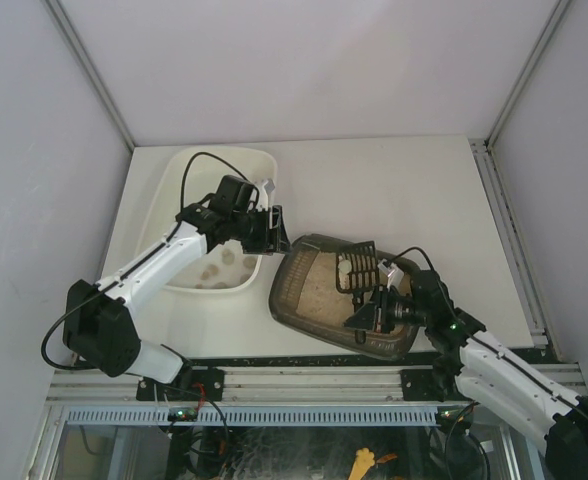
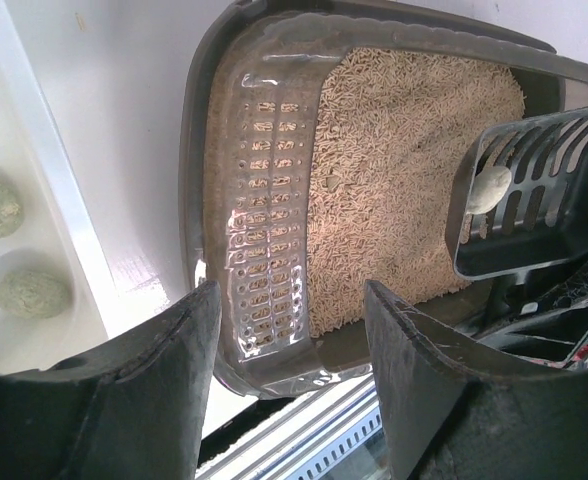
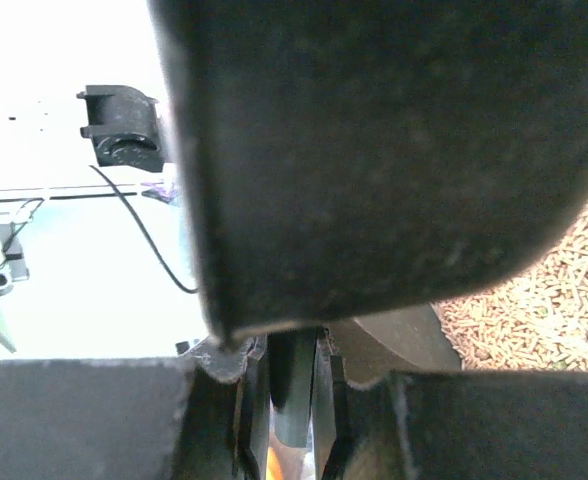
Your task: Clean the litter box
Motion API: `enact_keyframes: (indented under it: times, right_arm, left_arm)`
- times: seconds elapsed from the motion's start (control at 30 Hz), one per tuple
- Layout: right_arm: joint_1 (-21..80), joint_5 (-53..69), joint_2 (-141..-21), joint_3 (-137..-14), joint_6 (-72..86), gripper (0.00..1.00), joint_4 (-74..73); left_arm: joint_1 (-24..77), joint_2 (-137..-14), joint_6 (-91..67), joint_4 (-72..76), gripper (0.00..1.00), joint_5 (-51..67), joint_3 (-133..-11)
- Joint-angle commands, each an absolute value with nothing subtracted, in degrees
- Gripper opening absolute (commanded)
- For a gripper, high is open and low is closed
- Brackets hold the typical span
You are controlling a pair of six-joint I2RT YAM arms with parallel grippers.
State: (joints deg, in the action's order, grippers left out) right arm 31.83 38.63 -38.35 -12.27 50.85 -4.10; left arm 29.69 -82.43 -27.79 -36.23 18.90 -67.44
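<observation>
The right gripper is clamped tight on the handle of a black slotted scoop, which hangs over the right half of the litter box with one pale clump lying in it. From the wrist view the scoop's dark underside fills about half the view, with a patch of beige pellets showing past it.

The left gripper has its jaws standing apart, poised over the box's far left corner, just beside the white tub. I cannot tell whether its fingers touch the rim. The box sits at an angle near the front of the white table, between the two arms. Several greenish clumps lie in the tub.
</observation>
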Motion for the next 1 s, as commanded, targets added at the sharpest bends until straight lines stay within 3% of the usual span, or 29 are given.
enact_keyframes:
  times: [0.0, 0.23, 0.47, 0.7, 0.87, 0.97]
  right_arm:
    - [30.57, 45.84, -37.7, -14.2, 56.15, 0.0, 4.06]
    - [28.41, 45.55, -37.65, -19.48, 51.89, 0.0, -2.95]
    - [28.04, 49.07, -35.65, -19.9, 57.59, 0.0, 0.3]
    - [33.27, 46.68, -27.31, -9.08, 81.29, 0.0, 23.36]
    - [43.66, 40.69, -26.42, -11.39, 79.14, 0.0, 18.19]
    - [42.44, 38.86, -24.4, -8.54, 83.62, 0.0, 21.25]
  left_arm:
    - [29.44, -80.84, -26.11, -34.54, 0.63, 20.23, -66.86]
    - [29.52, -80.56, -25.42, -35.23, 0.63, 20.64, -67.42]
    - [29.49, -80.38, -22.97, -36.56, 0.65, 20.02, -68.86]
    - [29.44, -79.43, -18.82, -38.32, 0.67, 16.28, -70.31]
    - [29.44, -79.13, -18.2, -38.41, 0.67, 15.38, -70.1]
    - [29.44, -79.62, -18.11, -38.43, 0.68, 15.11, -70.25]
